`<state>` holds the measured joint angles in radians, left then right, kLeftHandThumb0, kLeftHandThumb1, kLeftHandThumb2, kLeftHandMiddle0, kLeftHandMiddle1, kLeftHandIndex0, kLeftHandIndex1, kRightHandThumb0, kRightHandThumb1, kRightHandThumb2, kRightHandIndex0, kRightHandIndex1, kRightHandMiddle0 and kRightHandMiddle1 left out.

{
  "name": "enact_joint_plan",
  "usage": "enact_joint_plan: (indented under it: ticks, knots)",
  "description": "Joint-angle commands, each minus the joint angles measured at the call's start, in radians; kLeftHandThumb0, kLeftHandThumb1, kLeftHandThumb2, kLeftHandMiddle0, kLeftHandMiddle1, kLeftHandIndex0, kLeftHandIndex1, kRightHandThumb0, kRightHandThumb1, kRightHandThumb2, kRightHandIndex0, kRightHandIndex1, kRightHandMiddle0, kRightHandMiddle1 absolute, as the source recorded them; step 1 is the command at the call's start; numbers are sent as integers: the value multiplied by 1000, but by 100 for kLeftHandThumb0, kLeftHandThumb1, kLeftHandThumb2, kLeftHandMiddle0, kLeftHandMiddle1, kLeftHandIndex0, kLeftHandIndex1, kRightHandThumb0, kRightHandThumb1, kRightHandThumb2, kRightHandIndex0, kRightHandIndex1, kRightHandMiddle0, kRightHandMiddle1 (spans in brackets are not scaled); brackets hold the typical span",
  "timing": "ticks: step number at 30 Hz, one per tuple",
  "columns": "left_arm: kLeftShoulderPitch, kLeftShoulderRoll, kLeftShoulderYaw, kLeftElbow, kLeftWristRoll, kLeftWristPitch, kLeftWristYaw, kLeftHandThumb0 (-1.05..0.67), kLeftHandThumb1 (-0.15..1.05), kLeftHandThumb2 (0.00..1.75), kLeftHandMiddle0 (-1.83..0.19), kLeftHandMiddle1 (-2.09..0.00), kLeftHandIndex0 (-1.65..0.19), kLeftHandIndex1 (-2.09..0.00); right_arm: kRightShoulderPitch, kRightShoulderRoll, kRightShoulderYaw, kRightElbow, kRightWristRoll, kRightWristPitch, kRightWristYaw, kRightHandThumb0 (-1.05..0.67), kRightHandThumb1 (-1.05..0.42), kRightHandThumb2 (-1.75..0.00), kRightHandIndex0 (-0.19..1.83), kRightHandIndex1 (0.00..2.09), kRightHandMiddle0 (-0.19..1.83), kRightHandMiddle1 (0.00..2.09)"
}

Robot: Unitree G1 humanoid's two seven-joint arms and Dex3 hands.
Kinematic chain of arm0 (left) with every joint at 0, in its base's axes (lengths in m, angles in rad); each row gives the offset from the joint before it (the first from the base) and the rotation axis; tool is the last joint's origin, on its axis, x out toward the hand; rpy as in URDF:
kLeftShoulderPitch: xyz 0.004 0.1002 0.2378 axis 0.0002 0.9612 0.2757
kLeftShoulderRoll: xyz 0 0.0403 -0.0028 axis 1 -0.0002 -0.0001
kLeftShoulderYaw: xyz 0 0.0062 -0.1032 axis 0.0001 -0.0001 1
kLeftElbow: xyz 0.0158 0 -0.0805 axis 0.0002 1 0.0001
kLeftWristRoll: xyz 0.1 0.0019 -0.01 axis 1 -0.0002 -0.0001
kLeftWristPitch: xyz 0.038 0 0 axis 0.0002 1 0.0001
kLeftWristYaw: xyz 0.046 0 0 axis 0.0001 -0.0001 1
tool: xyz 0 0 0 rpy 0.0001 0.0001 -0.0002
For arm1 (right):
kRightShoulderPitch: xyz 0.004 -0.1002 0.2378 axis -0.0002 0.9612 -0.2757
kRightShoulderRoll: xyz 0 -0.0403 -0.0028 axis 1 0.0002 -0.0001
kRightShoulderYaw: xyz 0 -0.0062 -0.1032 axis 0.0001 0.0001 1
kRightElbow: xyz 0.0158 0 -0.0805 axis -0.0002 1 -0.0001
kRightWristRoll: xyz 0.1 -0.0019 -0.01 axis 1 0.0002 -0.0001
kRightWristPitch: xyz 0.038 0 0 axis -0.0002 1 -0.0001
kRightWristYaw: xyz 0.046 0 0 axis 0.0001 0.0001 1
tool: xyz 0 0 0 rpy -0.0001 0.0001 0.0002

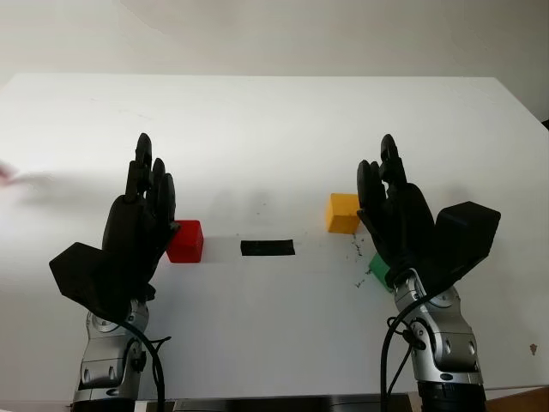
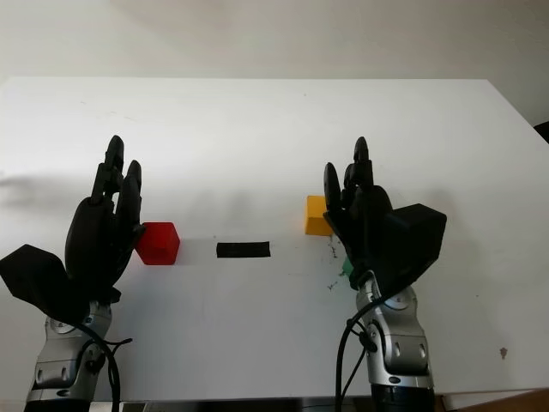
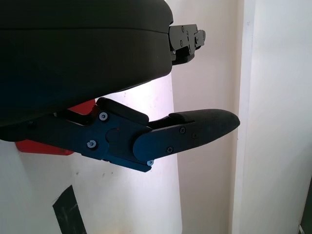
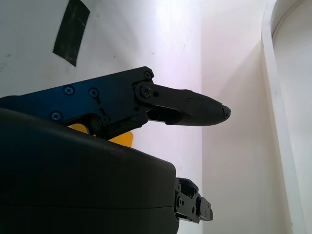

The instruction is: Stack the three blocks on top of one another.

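Note:
A red block (image 1: 186, 241) sits on the white table left of centre, just right of my left hand (image 1: 144, 193), which is open and raised above the table. A yellow block (image 1: 342, 213) sits right of centre. A green block (image 1: 378, 269) lies nearer me, mostly hidden behind my right hand (image 1: 390, 184), which is also open and raised, holding nothing. The red block (image 3: 44, 146) shows behind the left hand's fingers (image 3: 195, 127) in the left wrist view. A sliver of the yellow block (image 4: 122, 139) peeks past the right hand in the right wrist view.
A strip of black tape (image 1: 268, 248) is stuck to the white table (image 1: 274, 129) between the red and yellow blocks. Small dark marks dot the table near the green block. The table's far edge meets a pale wall.

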<state>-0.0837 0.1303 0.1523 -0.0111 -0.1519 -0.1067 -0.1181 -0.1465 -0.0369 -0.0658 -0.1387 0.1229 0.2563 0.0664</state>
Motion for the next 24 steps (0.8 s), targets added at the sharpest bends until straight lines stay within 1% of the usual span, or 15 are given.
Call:
enact_joint_plan:
  ticks: [1,10,13,19,24]
  knots:
    - [12,-1,-3,-20,-3,-1,-6,-67,105,61,10,-5,11,-6,9,-3,3,-21,5,-8,5,-56,-105,-56,-19,4,-16,5]
    - [14,-1,1,-22,-3,22,2,-67,105,60,10,-5,10,-6,-14,-3,8,17,1,-15,20,-58,-105,-56,-19,3,-17,5]
    - [17,3,4,-24,0,16,2,-67,105,60,9,-6,10,-6,-21,-1,13,21,-3,-18,18,-58,-105,-56,-19,4,-17,5]
    - [14,8,6,-24,8,9,4,-68,105,61,9,-5,11,-5,-23,-17,7,-10,2,-12,24,-56,-105,-57,-19,4,-17,5]
    - [8,18,4,-31,6,11,-7,-67,105,62,9,-6,10,-6,-15,-20,-1,-29,12,-15,30,-57,-105,-55,-19,4,-16,6]
